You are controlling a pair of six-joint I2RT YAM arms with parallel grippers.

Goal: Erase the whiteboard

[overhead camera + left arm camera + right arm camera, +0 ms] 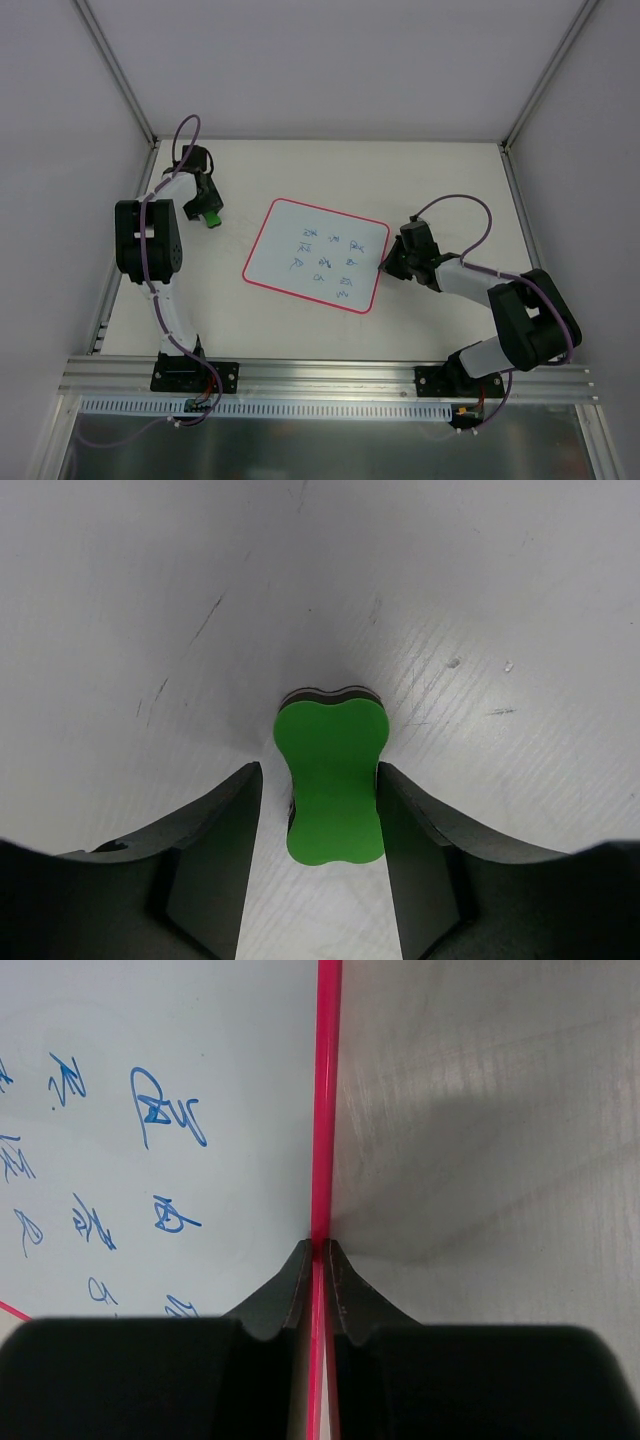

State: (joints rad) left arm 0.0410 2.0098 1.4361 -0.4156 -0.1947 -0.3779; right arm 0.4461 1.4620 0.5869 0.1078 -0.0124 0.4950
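The whiteboard (315, 255) lies flat mid-table, white with a red-pink border and several small blue scribbles. My right gripper (385, 268) is at its right edge, shut on the border. In the right wrist view the gripper (320, 1252) pinches the red edge (325, 1080) between both fingertips, with the written side of the whiteboard (150, 1080) to the left. A small green eraser (211, 217) lies on the table left of the board. My left gripper (318, 780) is open and straddles the eraser (330, 765). The right finger (405, 830) touches it and the left finger stands a little apart.
White enclosure walls and metal posts stand at the back and sides. An aluminium rail (330, 375) runs along the near edge by the arm bases. The table surface (200, 600) is scuffed white.
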